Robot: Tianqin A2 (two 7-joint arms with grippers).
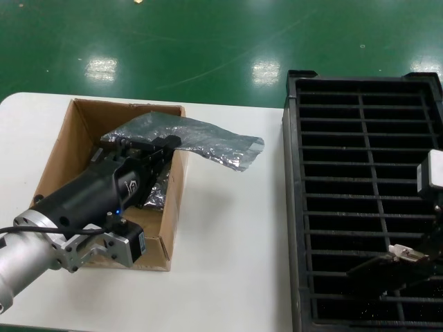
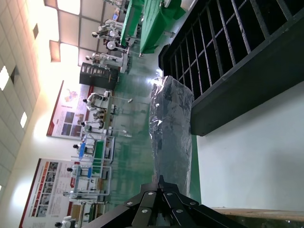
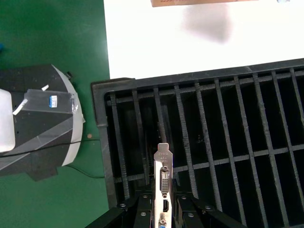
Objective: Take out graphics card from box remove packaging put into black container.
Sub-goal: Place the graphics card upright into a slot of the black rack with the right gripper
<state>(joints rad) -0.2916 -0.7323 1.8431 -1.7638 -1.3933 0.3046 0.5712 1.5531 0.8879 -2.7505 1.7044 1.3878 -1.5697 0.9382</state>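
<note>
My left gripper [image 1: 149, 146] is over the brown cardboard box [image 1: 62, 149] and is shut on one end of the crinkled silver packaging bag [image 1: 208, 142]. The bag sticks out over the box's right wall, above the white table. In the left wrist view the shut gripper [image 2: 160, 179] pinches the bag [image 2: 171, 128]. My right gripper [image 1: 414, 257] holds the graphics card [image 1: 384, 266] low over the black container [image 1: 294, 207]. In the right wrist view the gripper [image 3: 164, 202] is shut on the card's silver bracket [image 3: 164, 173], edge-on above the container's slots [image 3: 228, 123].
A second card wrapped in shiny film [image 1: 158, 197] lies in the box under my left gripper. White table [image 1: 228, 235] lies between the box and the container. Green floor lies beyond the table edge. The robot's base [image 3: 42, 118] shows beside the container.
</note>
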